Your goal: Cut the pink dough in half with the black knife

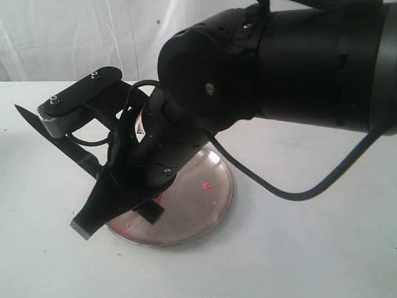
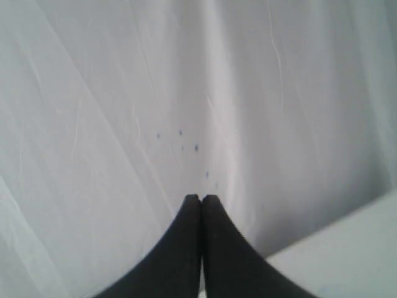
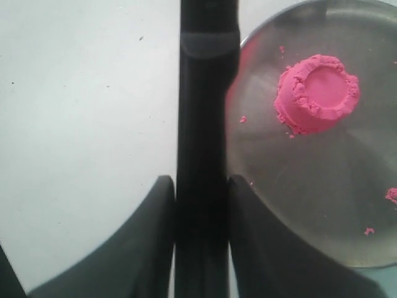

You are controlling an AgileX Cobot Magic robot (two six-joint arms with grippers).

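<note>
The pink dough (image 3: pixel 317 93) is a ridged cup-shaped mound, whole, on the round steel plate (image 3: pixel 322 205). Beside it and over the plate's rim, my right gripper (image 3: pixel 200 180) is shut on the handle of the black knife (image 3: pixel 205 124). In the exterior view the right arm hides the dough. There the right gripper (image 1: pixel 119 220) hangs over the plate's left edge (image 1: pixel 220 208), and the black knife's blade (image 1: pixel 56 139) points up and to the left beyond the plate. My left gripper (image 2: pixel 201 197) is shut on nothing and faces a white curtain.
Tiny pink crumbs (image 1: pixel 206 185) lie scattered on the plate, and more crumbs (image 3: pixel 391 195) show in the right wrist view. The plate sits on a white tabletop (image 1: pixel 310 248). A black cable (image 1: pixel 291 194) loops from the right arm over the table. A white curtain (image 1: pixel 74 37) hangs behind.
</note>
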